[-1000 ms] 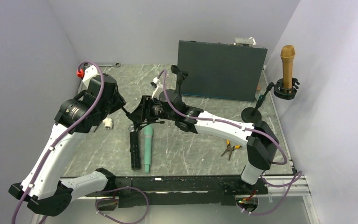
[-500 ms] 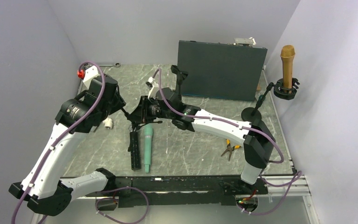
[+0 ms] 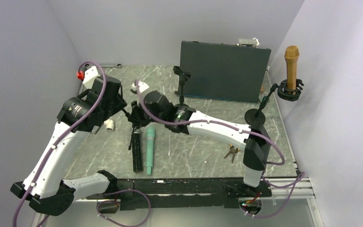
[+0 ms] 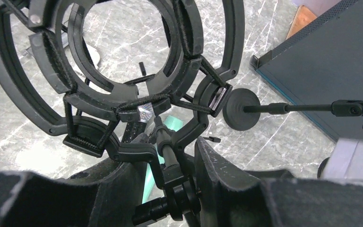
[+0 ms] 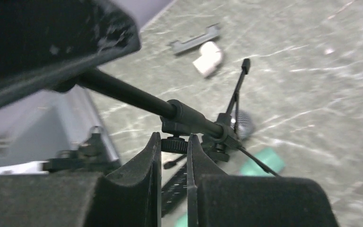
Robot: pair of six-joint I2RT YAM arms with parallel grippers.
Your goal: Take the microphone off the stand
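A teal microphone (image 3: pixel 149 149) with a teal grille lies flat on the table; it also shows under the mount in the left wrist view (image 4: pixel 143 112) and in the right wrist view (image 5: pixel 264 161). My left gripper (image 4: pixel 170 161) is shut on the stem of a black shock-mount stand (image 4: pixel 191 42), whose rings are empty. My right gripper (image 5: pixel 173 142) is shut on the knurled knob under that stand's boom rod (image 5: pixel 123 92). In the top view the two grippers, left (image 3: pixel 122 109) and right (image 3: pixel 133 118), meet at table centre-left. A gold microphone (image 3: pixel 291 64) stands upright in another mount (image 3: pixel 290 92) at the far right.
A dark flat box (image 3: pixel 224 71) leans at the back. A small clip stand (image 3: pixel 182 78) stands before it. A black microphone lies beside the teal microphone. A white fitting (image 3: pixel 109 125) and yellow pliers (image 3: pixel 233 152) lie on the table. Walls close both sides.
My right arm has swung left and its wrist has turned, with the gripper still on the stand next to my left gripper. The left arm shifted slightly. The teal microphone has not moved.
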